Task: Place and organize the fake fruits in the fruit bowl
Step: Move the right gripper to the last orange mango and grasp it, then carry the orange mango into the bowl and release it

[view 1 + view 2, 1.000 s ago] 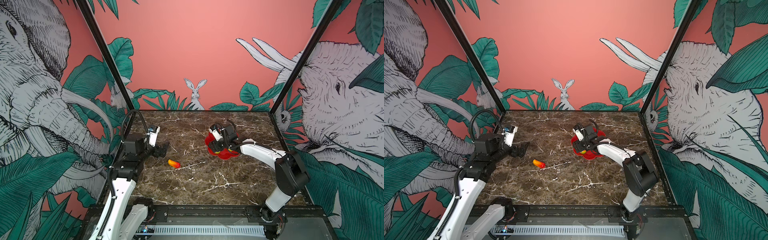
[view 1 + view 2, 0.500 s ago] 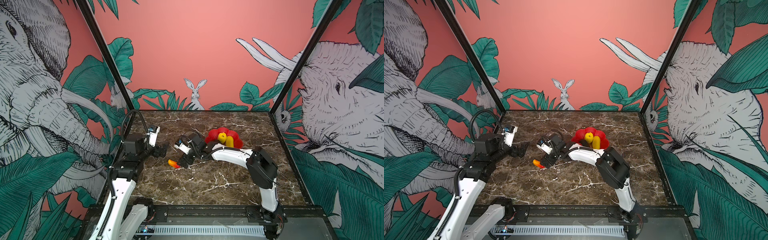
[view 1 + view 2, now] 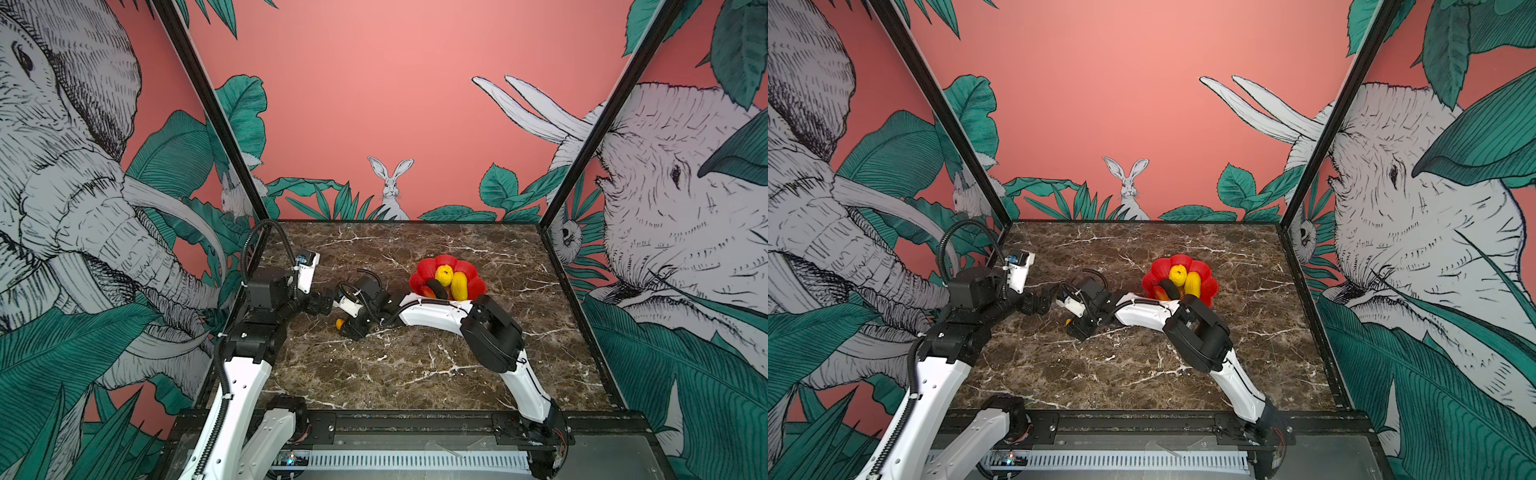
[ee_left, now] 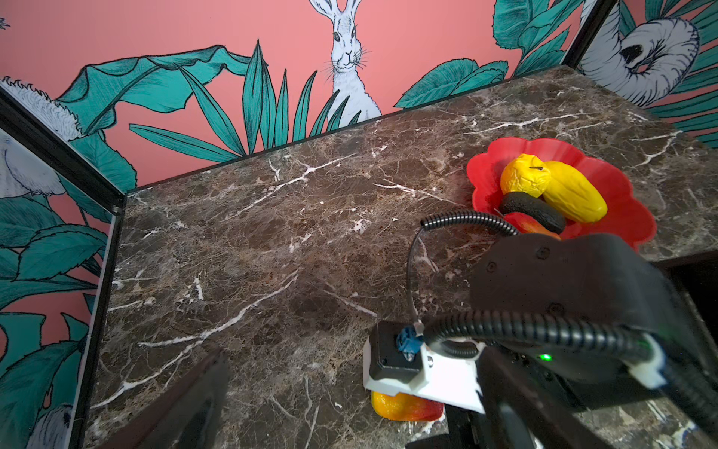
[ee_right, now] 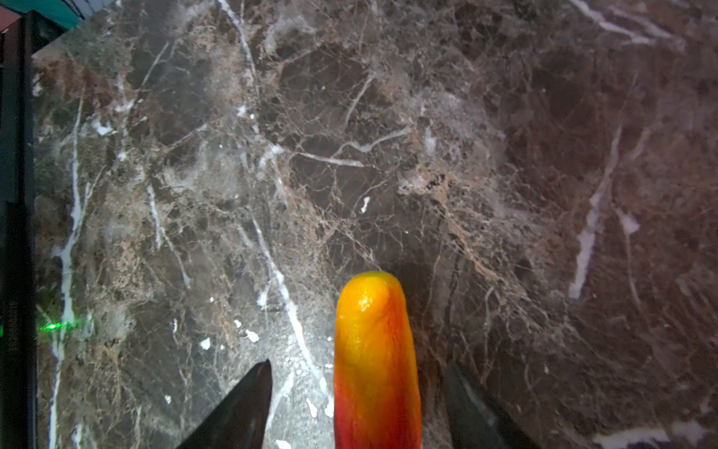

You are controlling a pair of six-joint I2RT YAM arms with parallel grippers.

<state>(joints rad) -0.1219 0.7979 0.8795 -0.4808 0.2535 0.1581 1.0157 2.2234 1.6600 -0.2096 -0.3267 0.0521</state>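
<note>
Between the open fingers of the right gripper (image 5: 359, 365), touching neither, lies one red-orange-yellow toy mango (image 5: 375, 357) on the brown marble table (image 5: 349, 155). Its long way points straight out ahead. Back behind this gripper, one shiny red flower-shaped bowl (image 4: 606, 171) holds four more toy fruits (image 4: 575, 192). Just beside, the left gripper (image 3: 322, 303) sits with fingers apart.

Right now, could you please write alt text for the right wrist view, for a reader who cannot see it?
A red-orange-yellow mango-like fruit lies on the brown marble table between the two dark fingertips of the right gripper. The jaws stand open, with a gap on each side of the fruit.
</note>
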